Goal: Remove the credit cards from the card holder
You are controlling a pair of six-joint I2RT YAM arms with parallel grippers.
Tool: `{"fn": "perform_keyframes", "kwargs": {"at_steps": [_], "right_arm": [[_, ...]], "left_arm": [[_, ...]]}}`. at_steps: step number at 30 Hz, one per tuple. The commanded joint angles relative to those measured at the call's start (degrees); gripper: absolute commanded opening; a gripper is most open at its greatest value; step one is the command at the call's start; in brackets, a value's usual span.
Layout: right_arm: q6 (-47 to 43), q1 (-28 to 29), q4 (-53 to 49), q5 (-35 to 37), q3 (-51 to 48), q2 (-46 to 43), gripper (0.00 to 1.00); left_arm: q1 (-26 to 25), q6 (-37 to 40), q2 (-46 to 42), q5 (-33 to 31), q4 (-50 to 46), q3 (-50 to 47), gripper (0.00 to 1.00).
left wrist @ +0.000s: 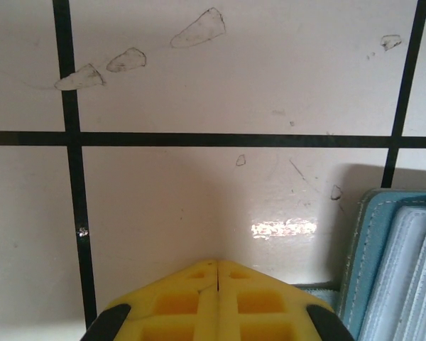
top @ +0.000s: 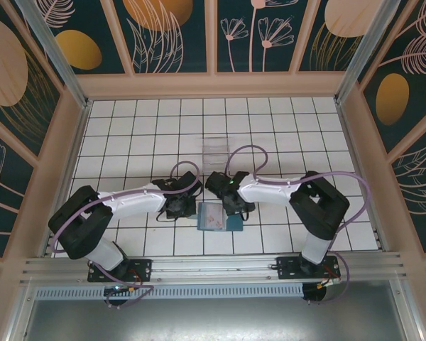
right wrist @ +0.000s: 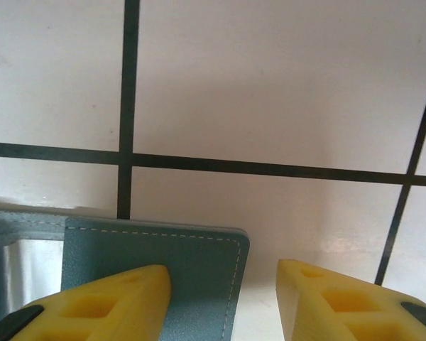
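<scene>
The card holder (top: 219, 217) is a slate-blue wallet lying flat on the tiles between my two grippers. My left gripper (top: 181, 206) sits just left of it, its yellow fingers (left wrist: 199, 298) shut together and holding nothing. In the left wrist view the card holder (left wrist: 366, 249) shows a pale ribbed panel (left wrist: 412, 270) inside; I cannot tell whether that is one of the credit cards. My right gripper (right wrist: 224, 277) is open over the card holder's stitched corner (right wrist: 199, 263), with one finger above the flap and the other above bare tile. The right gripper (top: 232, 202) hangs over the wallet's far right edge.
A clear plastic box (top: 219, 148) stands about two tiles behind the wallet. Wooden walls (top: 78, 142) enclose the white tiled floor on three sides, and the metal rail (top: 213, 266) with both arm bases runs along the near edge.
</scene>
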Motion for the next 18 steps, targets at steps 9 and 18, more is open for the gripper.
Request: {"fn": "perform_keyframes", "kwargs": {"at_steps": [9,18], "right_arm": [[2.9,3.0,-5.1,5.7,-1.6,5.0,0.49],[2.3,1.2,-3.7,2.3,2.2,-3.5,0.53]], "left_arm": [[0.6,-0.6,-1.4,2.2,0.2,-1.5,0.09],[0.6,-0.5,-3.7,3.7,-1.6,2.9,0.24]]}}
